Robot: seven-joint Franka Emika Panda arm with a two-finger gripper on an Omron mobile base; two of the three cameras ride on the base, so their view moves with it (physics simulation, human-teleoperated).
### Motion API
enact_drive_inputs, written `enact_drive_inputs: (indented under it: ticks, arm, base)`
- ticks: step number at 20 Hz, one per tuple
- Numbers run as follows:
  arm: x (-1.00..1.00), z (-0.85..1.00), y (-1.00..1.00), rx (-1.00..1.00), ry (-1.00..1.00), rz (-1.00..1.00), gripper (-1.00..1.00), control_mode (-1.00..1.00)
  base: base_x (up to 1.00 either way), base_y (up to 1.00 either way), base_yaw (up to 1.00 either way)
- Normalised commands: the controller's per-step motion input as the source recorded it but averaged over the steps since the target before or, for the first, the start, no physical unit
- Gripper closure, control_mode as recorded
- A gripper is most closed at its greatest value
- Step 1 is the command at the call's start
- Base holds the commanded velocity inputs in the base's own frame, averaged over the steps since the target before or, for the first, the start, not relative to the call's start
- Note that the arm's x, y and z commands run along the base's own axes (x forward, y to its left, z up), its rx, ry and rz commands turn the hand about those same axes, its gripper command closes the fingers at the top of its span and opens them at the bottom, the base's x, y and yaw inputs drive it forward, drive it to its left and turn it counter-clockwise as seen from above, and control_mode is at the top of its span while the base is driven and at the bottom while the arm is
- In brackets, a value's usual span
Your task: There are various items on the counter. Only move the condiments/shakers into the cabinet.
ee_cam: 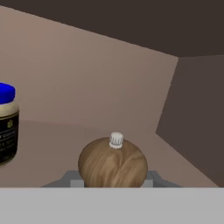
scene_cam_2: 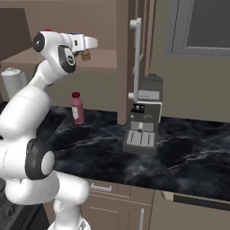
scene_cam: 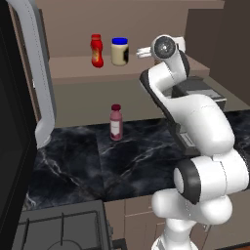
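With the arm stretched up into the cabinet (scene_cam: 73,29), the tool (scene_cam_2: 84,55) sits clamped on the tiny brown wooden shaker (ee_cam: 113,162), which stands upright between the jaws, its little white knob pointing straight up. In the right base view the shaker peeks out just under the white hand, above the shelf board (scene_cam: 78,68); whether its base touches the board yet, I cannot tell. That is the relation that matters: the shaker hangs directly in the tool, long axis vertical, and the shelf lies just beneath it, so the coming move looks like a short lowering and a release.

Over toward the shelf's left side, the cream jar with blue lid (scene_cam: 119,51) stands upright, and the red squeeze bottle (scene_cam: 96,50) is just beside it, further left. In the hand view the jar is well apart from the shaker, so there seems room to set down without a knock.

Down on the surface (scene_cam: 136,156), black marble with white veins, the pink bottle with dark red cap (scene_cam: 115,122) stands near the back edge, rightly left alone. The grey coffee machine (scene_cam_2: 144,119) sits further right, and the stovetop (scene_cam: 58,229) shows beyond the surface's front left corner.
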Motion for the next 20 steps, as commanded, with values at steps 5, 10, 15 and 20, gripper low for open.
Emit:
enact_drive_inputs:
  ticks: [5, 10, 15, 20]
  arm:
    - [0.70, -0.15, 0.00, -0.01, 0.04, 0.06, 1.00, -1.00]
    - [0.52, -0.14, 0.00, 0.00, 0.00, 0.09, 1.00, -1.00]
    - [0.47, -0.17, 0.00, 0.00, 0.00, 0.07, 1.00, -1.00]
    - [0.38, -0.11, 0.00, 0.00, 0.00, 0.06, 1.00, -1.00]
  base:
    - [0.00, 0.00, 0.00]
    - [0.00, 0.00, 0.00]
    - [0.00, 0.00, 0.00]
    - [0.00, 0.00, 0.00]
